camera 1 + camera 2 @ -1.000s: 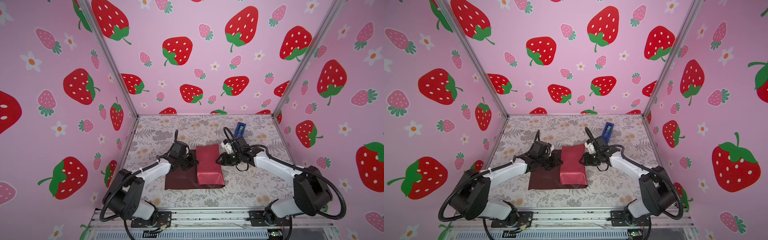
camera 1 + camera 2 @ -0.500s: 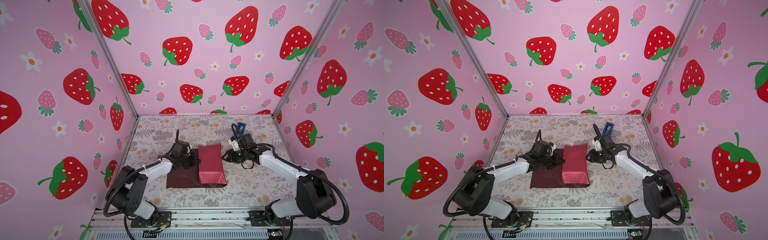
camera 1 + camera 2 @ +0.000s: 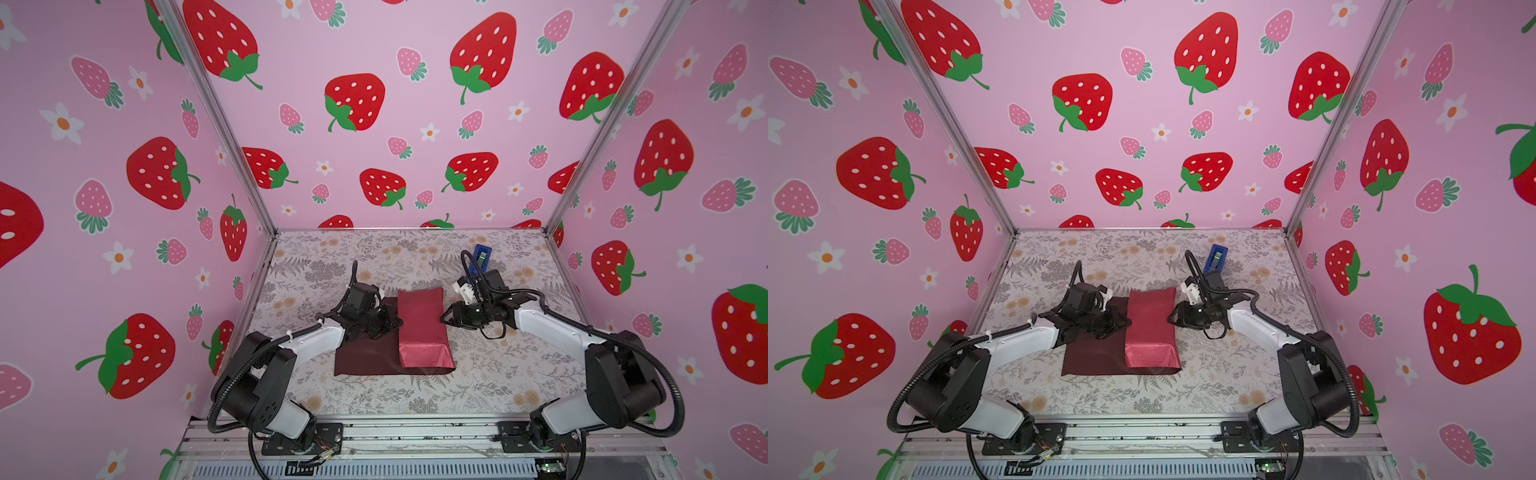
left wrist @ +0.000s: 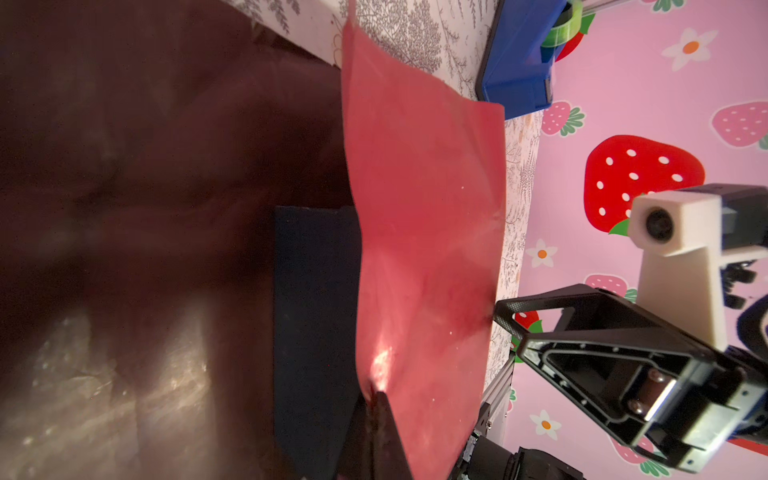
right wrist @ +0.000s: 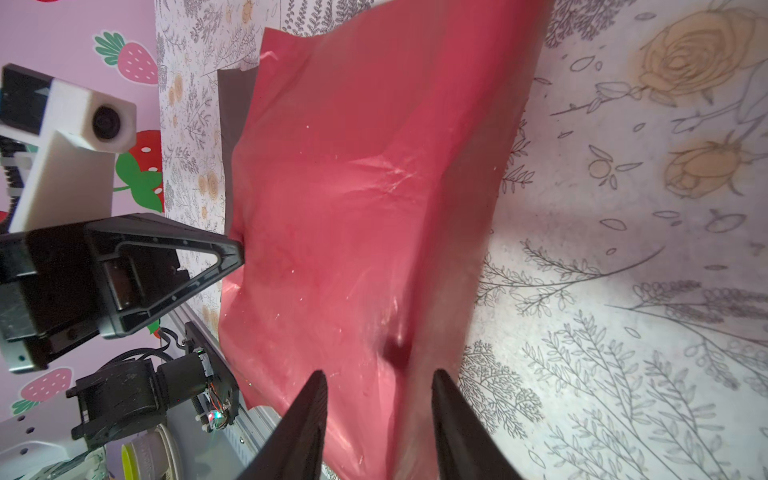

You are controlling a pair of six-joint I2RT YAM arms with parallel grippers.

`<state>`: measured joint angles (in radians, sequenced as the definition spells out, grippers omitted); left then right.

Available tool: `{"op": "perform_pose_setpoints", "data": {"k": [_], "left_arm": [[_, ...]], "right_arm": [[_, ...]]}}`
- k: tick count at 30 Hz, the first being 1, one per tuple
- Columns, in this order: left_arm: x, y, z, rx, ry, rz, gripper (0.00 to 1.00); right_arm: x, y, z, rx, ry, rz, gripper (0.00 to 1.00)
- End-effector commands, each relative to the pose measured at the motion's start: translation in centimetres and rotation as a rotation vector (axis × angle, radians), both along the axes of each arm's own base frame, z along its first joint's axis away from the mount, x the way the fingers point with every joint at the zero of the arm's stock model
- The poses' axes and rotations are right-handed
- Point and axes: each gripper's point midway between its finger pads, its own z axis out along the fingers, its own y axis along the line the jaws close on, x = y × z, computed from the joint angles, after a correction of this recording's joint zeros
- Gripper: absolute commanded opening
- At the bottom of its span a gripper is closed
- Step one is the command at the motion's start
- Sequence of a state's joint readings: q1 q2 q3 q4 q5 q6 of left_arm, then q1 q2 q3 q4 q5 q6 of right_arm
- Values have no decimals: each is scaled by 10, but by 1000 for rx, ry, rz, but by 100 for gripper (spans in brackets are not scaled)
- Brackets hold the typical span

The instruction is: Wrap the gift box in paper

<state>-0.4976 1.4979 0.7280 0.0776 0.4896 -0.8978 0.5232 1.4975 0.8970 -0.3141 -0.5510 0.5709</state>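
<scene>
The paper [image 3: 422, 328] [image 3: 1148, 332] lies mid-table, its crimson flap folded over to the left and its dark maroon face [image 3: 365, 357] spread flat on the left. Both top views hide the gift box; the left wrist view shows its navy side [image 4: 316, 311] under the flap's edge. My left gripper [image 3: 397, 322] [image 3: 1126, 323] [image 4: 376, 395] is shut, pinching the flap's left edge. On the other side, my right gripper [image 3: 444, 318] [image 3: 1170, 319] [image 5: 379, 376] stands open at the fold's right side, jaws apart over the red paper [image 5: 353, 208], gripping nothing.
A blue tape dispenser [image 3: 481, 257] [image 3: 1217, 256] [image 4: 519, 62] stands at the back right, behind the right arm. The floral table [image 3: 478, 386] is walled by pink strawberry panels on three sides, with a metal rail along the front.
The right gripper pulled back from the paper's right side, then came in close again, its jaws now wider. The crimson flap has shifted slightly to the right. The left gripper has kept its pinch.
</scene>
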Motion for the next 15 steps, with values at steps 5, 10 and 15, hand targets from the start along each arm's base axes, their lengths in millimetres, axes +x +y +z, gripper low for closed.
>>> {"op": "perform_pose_setpoints", "data": {"k": [5, 10, 15], "left_arm": [[-9, 12, 0, 75, 20, 13, 0], [-9, 12, -5, 85, 32, 5, 0], [-10, 8, -12, 67, 54, 1, 0]], "right_arm": [[-2, 2, -3, 12, 4, 19, 43], [-2, 1, -4, 10, 4, 16, 43], [-2, 3, -6, 12, 11, 23, 43]]}}
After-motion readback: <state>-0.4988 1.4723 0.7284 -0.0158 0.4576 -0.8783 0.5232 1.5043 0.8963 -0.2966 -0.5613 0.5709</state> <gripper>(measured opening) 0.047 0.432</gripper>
